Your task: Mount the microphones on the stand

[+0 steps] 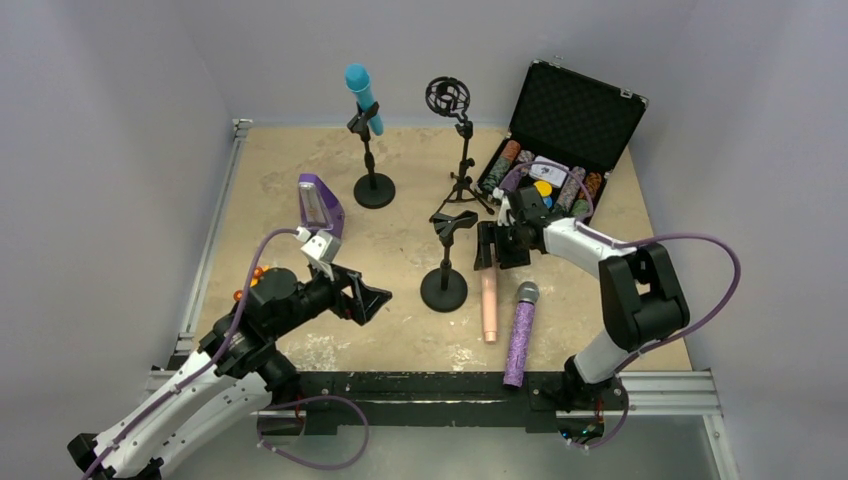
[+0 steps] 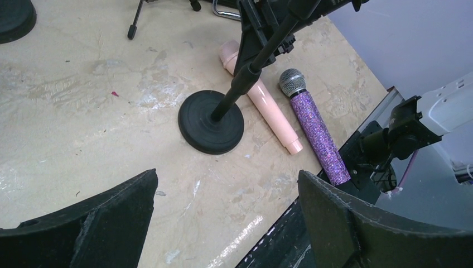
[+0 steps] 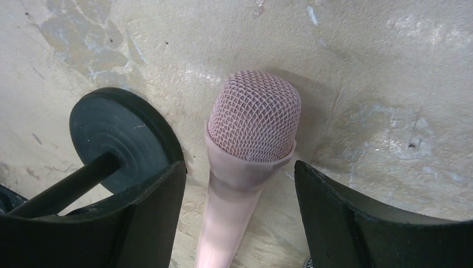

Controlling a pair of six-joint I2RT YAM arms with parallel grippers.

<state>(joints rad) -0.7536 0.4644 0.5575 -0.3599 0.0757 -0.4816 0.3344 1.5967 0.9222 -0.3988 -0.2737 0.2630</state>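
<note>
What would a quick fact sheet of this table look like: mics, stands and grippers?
blue mic: clipped in the back-left stand
pink mic: lying flat beside the empty stand
purple mic: lying flat, right of the pink mic
left gripper: open, holding nothing
right gripper: open, fingers on either side of the pink mic, just below its head
mics not yet mounted: two

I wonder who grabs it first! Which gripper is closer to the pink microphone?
The right gripper: its open fingers straddle the head of the pink microphone. The left gripper is beyond the stand.
</note>
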